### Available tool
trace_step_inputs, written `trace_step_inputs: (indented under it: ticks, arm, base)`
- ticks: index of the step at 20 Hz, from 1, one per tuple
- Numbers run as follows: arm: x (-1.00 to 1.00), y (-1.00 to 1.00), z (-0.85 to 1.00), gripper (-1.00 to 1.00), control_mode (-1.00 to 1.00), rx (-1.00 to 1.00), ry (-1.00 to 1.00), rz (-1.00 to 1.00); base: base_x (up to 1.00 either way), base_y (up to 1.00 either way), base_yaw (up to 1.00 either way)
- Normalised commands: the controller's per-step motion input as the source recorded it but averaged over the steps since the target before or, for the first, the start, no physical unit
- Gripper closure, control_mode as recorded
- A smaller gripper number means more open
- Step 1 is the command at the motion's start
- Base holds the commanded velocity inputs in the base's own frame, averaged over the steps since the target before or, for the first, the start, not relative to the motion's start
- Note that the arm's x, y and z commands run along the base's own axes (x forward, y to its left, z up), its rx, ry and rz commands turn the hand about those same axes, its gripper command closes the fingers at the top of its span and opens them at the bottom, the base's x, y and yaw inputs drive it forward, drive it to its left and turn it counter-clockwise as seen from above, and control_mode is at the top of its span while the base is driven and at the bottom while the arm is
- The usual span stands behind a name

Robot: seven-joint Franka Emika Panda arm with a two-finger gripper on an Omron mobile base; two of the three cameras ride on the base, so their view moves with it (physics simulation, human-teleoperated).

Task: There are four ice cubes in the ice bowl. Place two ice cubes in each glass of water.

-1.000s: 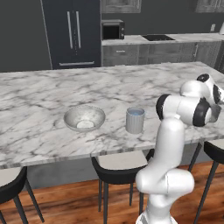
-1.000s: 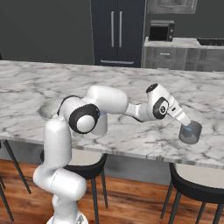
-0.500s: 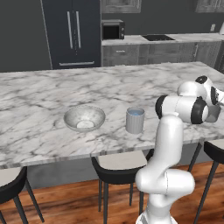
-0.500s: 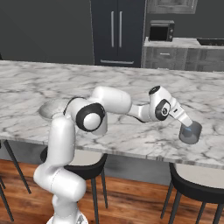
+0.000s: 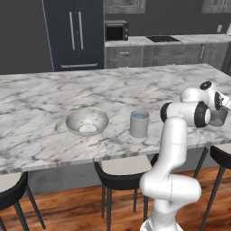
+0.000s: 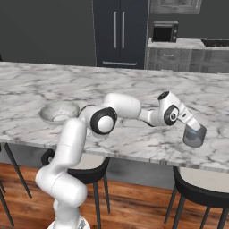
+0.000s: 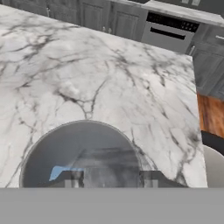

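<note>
Here, jaws part-open above glass of water (image 7: 81,155), possibly holding an ice cube (image 7: 61,171)

Base cams sit behind arm, L & R, both facing fwd/down over same marble desk (image 5: 40,135); hand cam looks down close onto glass (image 7: 83,153).

White arm (image 6: 71,147), dark joints

White marble island counter (image 5: 54,97) with grey veining. The ice bowl (image 5: 87,122) stands near its front edge. One glass of water (image 5: 139,124) stands just right of the bowl; a second glass (image 6: 194,135) stands well apart, farther right, also by the front edge.
</note>
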Motion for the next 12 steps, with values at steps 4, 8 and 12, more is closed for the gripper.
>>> trace_step_inputs:
  ticks: [4, 8, 12]
  arm:
    - [0.25, -0.33, -0.14, 1.00, -1.00, 0.01, 0.00, 0.00]
    - [0.23, -0.08, -0.16, 1.00, -1.00, 0.00, 0.01, 0.00]
    - [0.14, -0.01, -0.28, 1.00, -1.00, 0.00, 0.03, 0.00]
  base:
    - [0.00, 0.00, 0.00]
    - [0.00, 0.00, 0.00]
    - [0.00, 0.00, 0.00]
